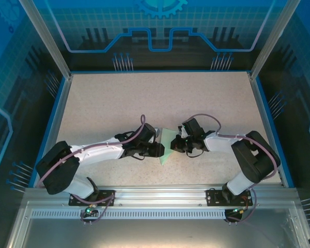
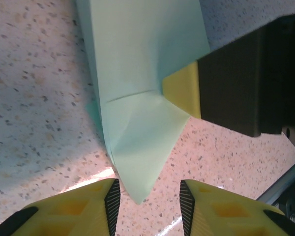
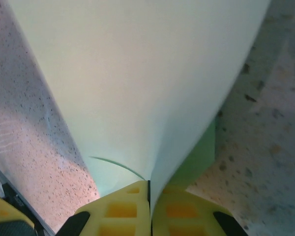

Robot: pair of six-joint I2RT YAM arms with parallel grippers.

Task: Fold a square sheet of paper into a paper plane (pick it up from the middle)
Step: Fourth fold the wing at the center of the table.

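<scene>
The pale mint-green paper (image 1: 166, 146) lies folded into a pointed, creased shape between the two grippers, at the middle of the table's near half. My right gripper (image 3: 149, 189) is shut on one edge of the paper (image 3: 137, 73), which rises away from the pinched fingers. In the left wrist view the paper's (image 2: 142, 73) pointed tip reaches down between the fingers of my open left gripper (image 2: 150, 196) without touching either pad. The right gripper's yellow finger (image 2: 182, 91) presses against the paper's side there. From above, the left gripper (image 1: 159, 150) and right gripper (image 1: 174, 146) meet at the paper.
The speckled beige table (image 1: 155, 98) has a blue raised border (image 1: 60, 116) and glass walls around it. A metal rail (image 1: 155, 194) runs along the near edge by the arm bases. Open tabletop stretches behind the grippers.
</scene>
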